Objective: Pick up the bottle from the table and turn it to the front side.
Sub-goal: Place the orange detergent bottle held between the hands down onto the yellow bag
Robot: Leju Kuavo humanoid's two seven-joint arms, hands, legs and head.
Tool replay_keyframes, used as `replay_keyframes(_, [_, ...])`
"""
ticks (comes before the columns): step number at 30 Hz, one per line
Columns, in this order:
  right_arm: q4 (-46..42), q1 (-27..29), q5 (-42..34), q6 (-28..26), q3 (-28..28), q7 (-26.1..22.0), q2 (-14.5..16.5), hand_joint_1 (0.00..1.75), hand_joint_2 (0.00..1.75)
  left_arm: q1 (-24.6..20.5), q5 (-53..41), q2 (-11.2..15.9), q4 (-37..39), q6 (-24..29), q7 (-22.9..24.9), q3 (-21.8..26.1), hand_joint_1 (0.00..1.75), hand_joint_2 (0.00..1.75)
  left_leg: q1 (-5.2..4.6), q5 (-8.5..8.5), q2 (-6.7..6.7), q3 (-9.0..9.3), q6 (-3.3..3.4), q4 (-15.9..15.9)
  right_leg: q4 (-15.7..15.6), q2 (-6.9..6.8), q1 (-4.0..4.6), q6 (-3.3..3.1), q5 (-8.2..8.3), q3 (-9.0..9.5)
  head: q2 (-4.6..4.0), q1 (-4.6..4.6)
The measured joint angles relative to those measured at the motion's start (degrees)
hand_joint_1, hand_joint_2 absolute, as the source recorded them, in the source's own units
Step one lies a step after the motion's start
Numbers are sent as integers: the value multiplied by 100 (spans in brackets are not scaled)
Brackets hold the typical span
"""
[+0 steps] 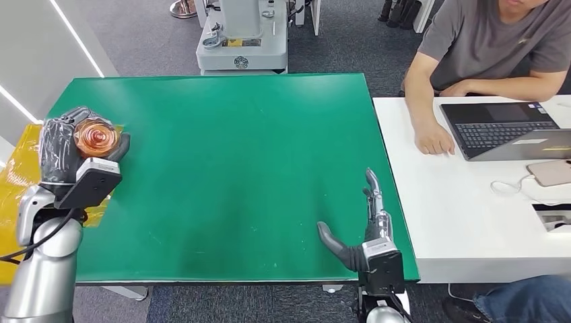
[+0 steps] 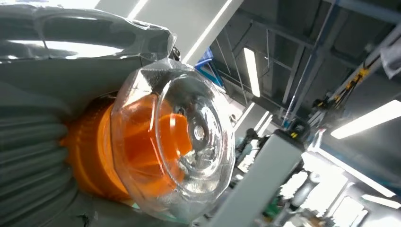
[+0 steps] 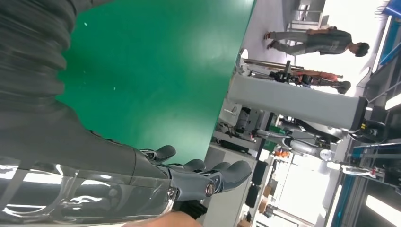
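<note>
Bottle held aloft in the left hand, base toward the head camera.

The bottle (image 1: pixel 96 136) is gripped by the left hand (image 1: pixel 64 151) above the green table's (image 1: pixel 229 168) left edge, its long axis pointed up at the camera; its orange cap is seen through it. The right hand (image 1: pixel 360 225) is spread, holding nothing, well apart.

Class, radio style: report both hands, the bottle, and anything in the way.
Left hand grips the bottle, lifted at the green table's left edge. Right hand open, holding nothing. A yellow plastic-covered thing lies near the bottle; a person's hand rests on the white desk.
</note>
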Motion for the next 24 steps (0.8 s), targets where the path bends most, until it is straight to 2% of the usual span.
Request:
replay_keyframes(6, [-49, 111, 74, 138, -92, -24, 45, 0, 175, -166, -798, 475, 438, 7, 169, -128, 175, 175, 0, 1, 3, 0, -1, 0, 0, 4, 0, 0, 0, -2, -1, 1])
replay_keyframes(13, [-57, 175, 64, 284, -152, -53, 75, 0, 175, -445, -1716, 892, 1478, 227, 358, -385, 175, 175, 0, 2, 6, 0, -3, 0, 0, 7, 0, -1, 1, -4, -1, -1])
replay_keyframes(18, [-67, 162, 16, 409, -203, -20, 80, 0, 175, -712, -1750, 938, 2478, 251, 133, -488, 175, 175, 0, 3, 6, -1, -4, 0, 1, 7, 0, -2, 2, -3, -1, 1])
replay_keyframes(24, [-78, 92, -19, 580, -221, 24, 82, 0, 175, -1049, -2320, 888, 3742, 654, -61, -663, 175, 175, 0, 3, 10, -1, -4, 0, 1, 10, 0, -4, 3, -3, -1, 1])
